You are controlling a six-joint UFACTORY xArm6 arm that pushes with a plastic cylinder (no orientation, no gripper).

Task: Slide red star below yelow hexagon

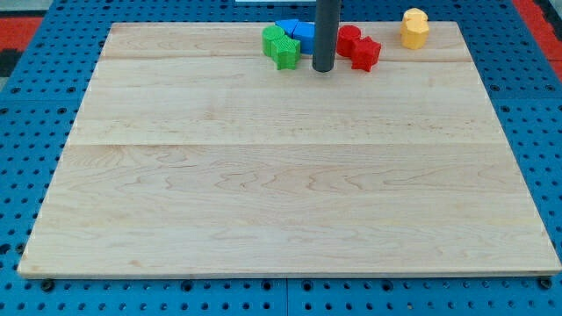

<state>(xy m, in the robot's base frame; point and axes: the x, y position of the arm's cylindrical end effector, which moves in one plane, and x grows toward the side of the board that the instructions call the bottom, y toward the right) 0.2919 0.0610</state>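
The red star (pixel 365 53) lies near the view's top, right of centre, touching another red block (pixel 349 39) just up-left of it. The yellow hexagon (pixel 414 27) sits at the top right, up and to the right of the star, apart from it. My tip (pixel 323 68) rests on the board just left of the red star, between it and the green blocks, a small gap from the star.
Two green blocks (pixel 280 46) sit left of my tip. Blue blocks (pixel 299 32) lie behind them, partly hidden by the rod. The wooden board (pixel 290 175) lies on a blue pegboard surface.
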